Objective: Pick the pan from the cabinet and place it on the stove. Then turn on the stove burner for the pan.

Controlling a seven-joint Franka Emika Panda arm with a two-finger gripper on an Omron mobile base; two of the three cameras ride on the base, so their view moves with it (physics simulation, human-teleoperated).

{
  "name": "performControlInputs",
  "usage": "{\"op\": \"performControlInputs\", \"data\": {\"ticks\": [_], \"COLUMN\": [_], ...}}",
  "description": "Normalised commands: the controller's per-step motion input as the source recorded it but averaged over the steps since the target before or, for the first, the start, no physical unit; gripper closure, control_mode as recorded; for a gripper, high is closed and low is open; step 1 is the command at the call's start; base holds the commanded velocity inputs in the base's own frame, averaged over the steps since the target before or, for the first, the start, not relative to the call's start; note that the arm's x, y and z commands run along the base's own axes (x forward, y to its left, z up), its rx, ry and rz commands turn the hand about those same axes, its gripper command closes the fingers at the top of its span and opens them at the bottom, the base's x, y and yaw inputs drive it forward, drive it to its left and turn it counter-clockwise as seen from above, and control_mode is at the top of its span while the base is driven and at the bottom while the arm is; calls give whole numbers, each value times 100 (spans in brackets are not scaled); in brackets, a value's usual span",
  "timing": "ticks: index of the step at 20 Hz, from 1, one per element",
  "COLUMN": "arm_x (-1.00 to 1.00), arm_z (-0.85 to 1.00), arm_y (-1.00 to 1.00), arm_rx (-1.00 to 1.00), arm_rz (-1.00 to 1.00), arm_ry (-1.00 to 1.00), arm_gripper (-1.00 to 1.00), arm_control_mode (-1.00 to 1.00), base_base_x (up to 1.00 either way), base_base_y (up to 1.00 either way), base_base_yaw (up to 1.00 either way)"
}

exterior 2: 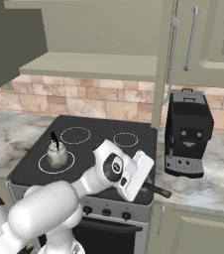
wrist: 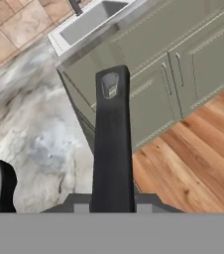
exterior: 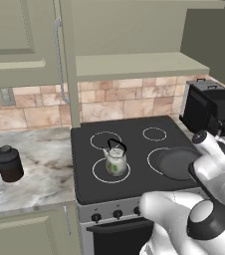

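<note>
Holding the pan [exterior: 176, 163] by its handle [wrist: 113, 144], our gripper [wrist: 113, 206] is clamped on it so the pan, just ahead, sits over the big ring on the stove [exterior: 134, 144], kettle [exterior: 115, 158] well aside.

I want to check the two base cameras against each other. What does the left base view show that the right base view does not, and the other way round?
Left base view alone: the pan lying on the widest burner ring, and the whole of a dark jar on the counter. Right base view alone: the pan's handle sticking out past the hand, and two cabinet door handles. Both: the stove, the kettle on a front ring, and the coffee machine.
</note>
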Motion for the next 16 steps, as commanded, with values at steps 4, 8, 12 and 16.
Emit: {"op": "performControlInputs", "data": {"ticks": [4,8,12,16], "arm_x": [33,40,38,29], "arm_z": [-30,-27,-20,-19], "arm_y": [0,0,5,21], "arm_rx": [0,0,0,0], "arm_rz": [-6,-8,-9,-9], "arm_ry": [-3,-3,-1,0], "arm_gripper": [100,100,100,100], "arm_control_mode": [-100,-100,-100,-100], "base_base_x": [0,0,0,0], "base_base_y": [0,0,0,0], "base_base_yaw": [0,0,0,0]}}
